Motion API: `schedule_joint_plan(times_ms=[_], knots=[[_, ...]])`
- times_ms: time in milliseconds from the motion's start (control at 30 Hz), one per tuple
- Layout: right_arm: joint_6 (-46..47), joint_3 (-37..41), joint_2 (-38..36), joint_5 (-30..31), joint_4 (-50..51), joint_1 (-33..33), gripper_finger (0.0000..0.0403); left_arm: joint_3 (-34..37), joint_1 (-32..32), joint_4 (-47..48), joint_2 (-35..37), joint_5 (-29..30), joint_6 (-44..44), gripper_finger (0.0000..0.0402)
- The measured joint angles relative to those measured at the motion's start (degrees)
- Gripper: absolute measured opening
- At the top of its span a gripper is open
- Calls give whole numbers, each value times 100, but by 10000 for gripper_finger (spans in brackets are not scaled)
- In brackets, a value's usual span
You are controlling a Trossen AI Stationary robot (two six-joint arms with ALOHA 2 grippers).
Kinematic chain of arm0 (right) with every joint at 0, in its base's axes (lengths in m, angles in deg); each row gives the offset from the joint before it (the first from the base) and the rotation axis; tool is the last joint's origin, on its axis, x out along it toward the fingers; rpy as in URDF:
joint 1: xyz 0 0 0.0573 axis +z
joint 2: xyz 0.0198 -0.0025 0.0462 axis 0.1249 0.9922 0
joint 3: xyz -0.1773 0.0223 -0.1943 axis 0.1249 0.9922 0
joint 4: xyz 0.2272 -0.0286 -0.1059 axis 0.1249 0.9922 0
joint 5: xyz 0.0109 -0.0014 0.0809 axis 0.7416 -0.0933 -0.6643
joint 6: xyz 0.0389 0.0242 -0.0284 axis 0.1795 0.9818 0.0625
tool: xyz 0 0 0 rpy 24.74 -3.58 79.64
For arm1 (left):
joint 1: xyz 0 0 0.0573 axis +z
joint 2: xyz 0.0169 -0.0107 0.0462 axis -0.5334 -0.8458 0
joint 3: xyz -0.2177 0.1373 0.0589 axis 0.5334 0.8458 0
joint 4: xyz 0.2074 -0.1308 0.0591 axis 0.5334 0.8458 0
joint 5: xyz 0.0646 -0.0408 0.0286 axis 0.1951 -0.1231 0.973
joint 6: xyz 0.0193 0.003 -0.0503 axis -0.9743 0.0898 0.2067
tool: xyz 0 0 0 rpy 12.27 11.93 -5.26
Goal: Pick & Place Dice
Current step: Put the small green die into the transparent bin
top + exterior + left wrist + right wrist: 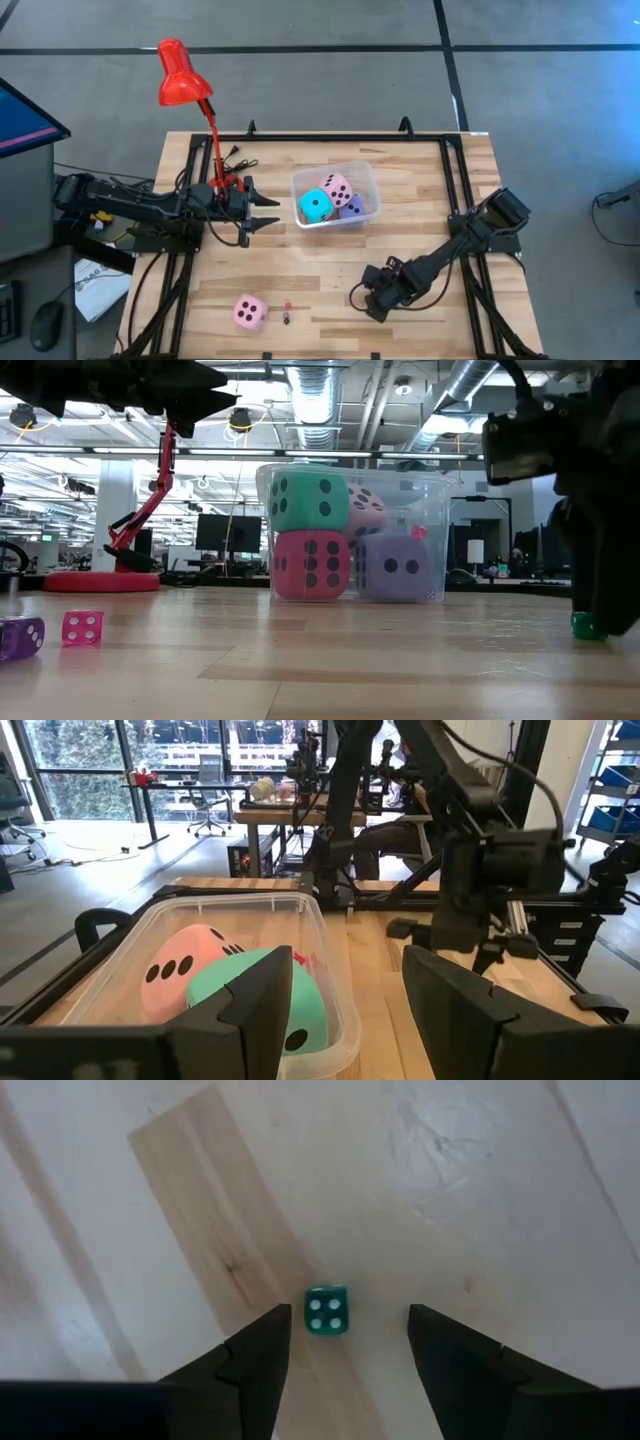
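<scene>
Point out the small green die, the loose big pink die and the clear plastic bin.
Small green die [326, 1314], right wrist view: its four-pip face.
Loose big pink die [249, 312], high view: top face.
Clear plastic bin [366, 172], high view: far rim.

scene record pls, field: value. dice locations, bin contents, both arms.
bin: clear plastic bin, table centre-back
in bin: cyan die, pink die, lavender die, red die under the cyan one
outside bin: second pink die on the front-left of the table
small green die: on the wood between the right jaws
left gripper: open, empty, just left of the bin
right gripper: open, low over the small green die
</scene>
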Motion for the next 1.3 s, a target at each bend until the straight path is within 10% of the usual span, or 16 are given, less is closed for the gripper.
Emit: schedule_joint_plan(times_ms=[1300], knots=[[3, -357, -347, -208, 418, 5, 53, 0, 2, 6, 0, 0, 0, 181]])
